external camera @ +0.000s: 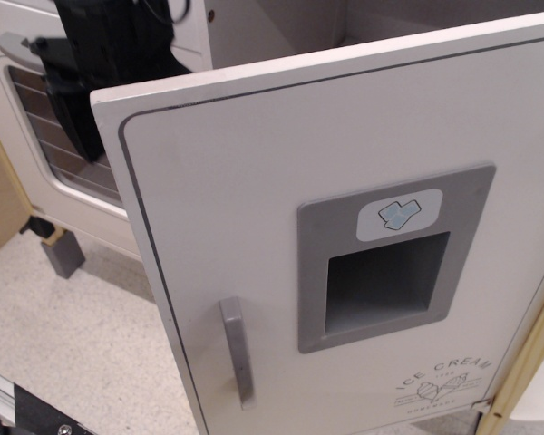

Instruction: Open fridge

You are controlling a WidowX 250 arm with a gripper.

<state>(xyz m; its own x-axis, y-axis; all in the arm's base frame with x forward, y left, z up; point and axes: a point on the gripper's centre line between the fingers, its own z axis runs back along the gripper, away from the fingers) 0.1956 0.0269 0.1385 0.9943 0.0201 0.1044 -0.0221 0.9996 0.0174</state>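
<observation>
Swinging clear of its cabinet, the fridge door (344,254) fills the view, top edge tilted toward the camera, its upright grey handle (237,352) low on the free left side. The black pincer (100,82) sits up-left behind that edge, before the oven window (68,154); whether its jaws are apart cannot be told. Open floor (72,335) lies left.

The fridge (344,272) door hides part of the tool and of the oven window.

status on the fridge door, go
Gripper behind the door's top left edge, jaw state unclear. Fridge door swung open, handle free. Nothing in the way.
</observation>
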